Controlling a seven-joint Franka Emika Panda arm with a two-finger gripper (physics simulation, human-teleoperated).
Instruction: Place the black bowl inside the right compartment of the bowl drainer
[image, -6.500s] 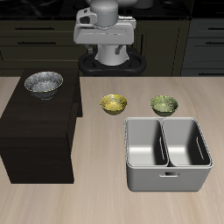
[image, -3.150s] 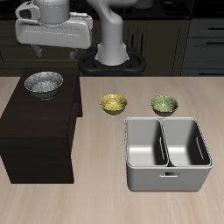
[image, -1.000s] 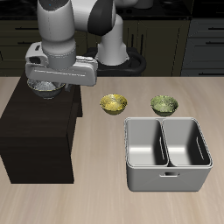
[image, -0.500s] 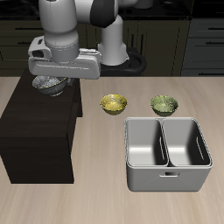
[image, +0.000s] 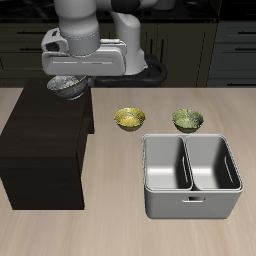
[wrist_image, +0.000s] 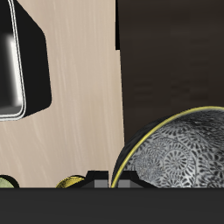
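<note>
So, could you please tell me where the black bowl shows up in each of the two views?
Exterior view: the black bowl hangs tilted under the gripper, above the dark cabinet.
Wrist view: the bowl fills the foreground.
Shared landmark: the bowl drainer.

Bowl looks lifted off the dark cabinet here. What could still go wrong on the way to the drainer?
The black bowl hangs tilted under the gripper, apparently held at its rim, so it may slip. The path to the bowl drainer passes near the yellow bowl. Both wells look alike, so the wrong one is possible.
</note>
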